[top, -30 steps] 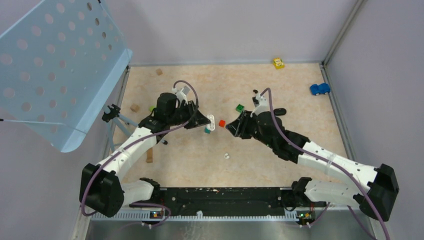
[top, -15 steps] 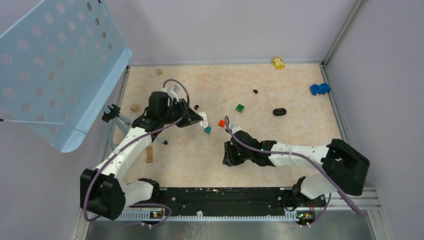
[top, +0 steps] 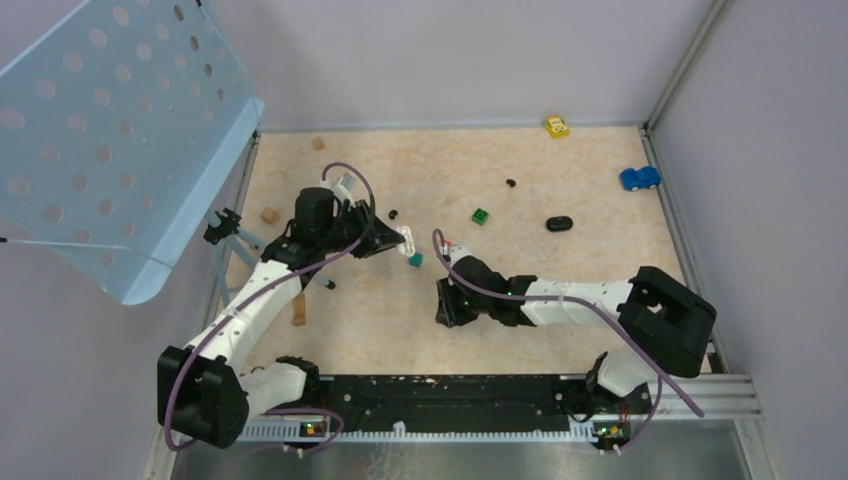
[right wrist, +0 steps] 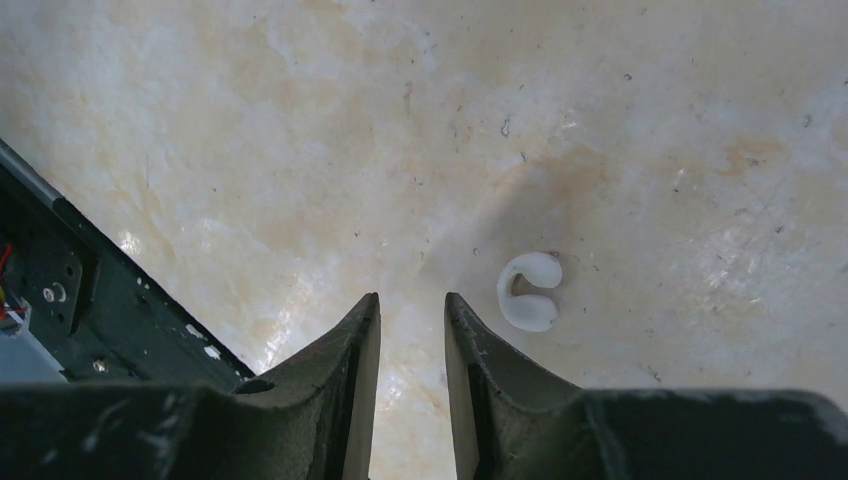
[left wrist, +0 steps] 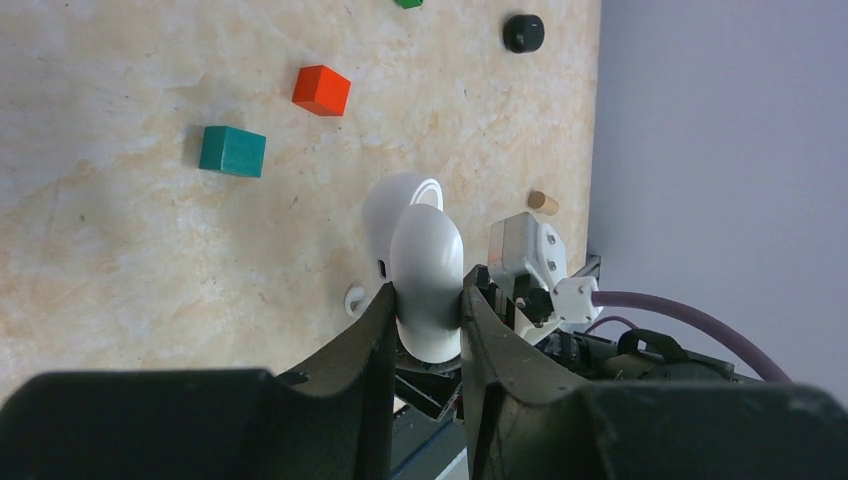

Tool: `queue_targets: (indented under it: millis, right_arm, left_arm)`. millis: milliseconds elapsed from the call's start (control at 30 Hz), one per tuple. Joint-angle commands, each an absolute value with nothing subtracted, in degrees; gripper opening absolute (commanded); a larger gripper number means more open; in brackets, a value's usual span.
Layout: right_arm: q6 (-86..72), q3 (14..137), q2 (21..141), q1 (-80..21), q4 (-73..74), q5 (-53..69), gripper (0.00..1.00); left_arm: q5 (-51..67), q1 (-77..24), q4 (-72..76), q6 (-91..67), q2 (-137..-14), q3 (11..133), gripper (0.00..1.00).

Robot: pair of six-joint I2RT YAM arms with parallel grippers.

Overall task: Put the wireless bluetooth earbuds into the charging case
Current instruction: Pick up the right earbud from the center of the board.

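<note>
While the white bud (right wrist: 530, 291) lay on the table (top: 370, 330) just right of the right gripper (right wrist: 410, 305), touching neither finger, that gripper hung close above the tabletop with its jaws narrow and nothing between them. Three buds showed in all: that white one and two black. One black bud (top: 393, 213) lay near the left gripper (left wrist: 427, 300), and a second black bud (top: 511, 183) lay farther back, well apart from the first. The single case (left wrist: 420, 250), white and glossy, was off the table, pinched between the left gripper's fingers with its lid swung back. Its hollows faced away from the wrist camera, so whether anything sat in them could not be told.

The left arm reached forward and inward from its base, elbow bent, wrist over the middle of the table. The right arm lay low, its forearm stretched leftward across the front of the table and its wrist tipped down.

Three cubes lay around the case: a teal cube (left wrist: 232, 151) nearest, a red cube (left wrist: 321, 90) just beyond it, and a green cube (top: 480, 216) farther off. A dark oval (top: 559, 224) sat right of the green cube. Two cars stood at the far right, a yellow car (top: 557, 126) by the back wall and a blue car (top: 639, 178) by the side wall. Three wooden blocks (top: 269, 215) were scattered on the left side, below a blue perforated panel (top: 110, 130).
</note>
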State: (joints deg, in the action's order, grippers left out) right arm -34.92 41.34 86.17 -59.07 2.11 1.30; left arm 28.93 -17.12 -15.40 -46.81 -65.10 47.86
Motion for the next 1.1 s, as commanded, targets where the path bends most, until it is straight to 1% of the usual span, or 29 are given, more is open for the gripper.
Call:
queue_targets:
  millis: [0,433,967,1067]
  right_arm:
    - [-33.62,45.29,87.08,-59.5,2.42,-2.47,0.29]
    - [-33.57,47.67,89.98,-59.44,8.62,-7.54,0.29]
    - [-34.53,46.94,89.0,-59.45,12.54,-12.77,0.27]
    - [-34.37,46.76,88.51,-59.47,13.0,-13.72,0.25]
  left_arm:
    - [28.31,-17.05,-12.7,-47.45,-63.48,47.8,0.1]
    - [28.63,-17.02,-12.22,-47.31,-63.27,47.51,0.1]
    - [29.41,-17.05,-10.89,-47.98,-63.64,47.41,0.1]
    - [29.37,-17.05,-10.96,-48.15,-63.63,47.31,0.1]
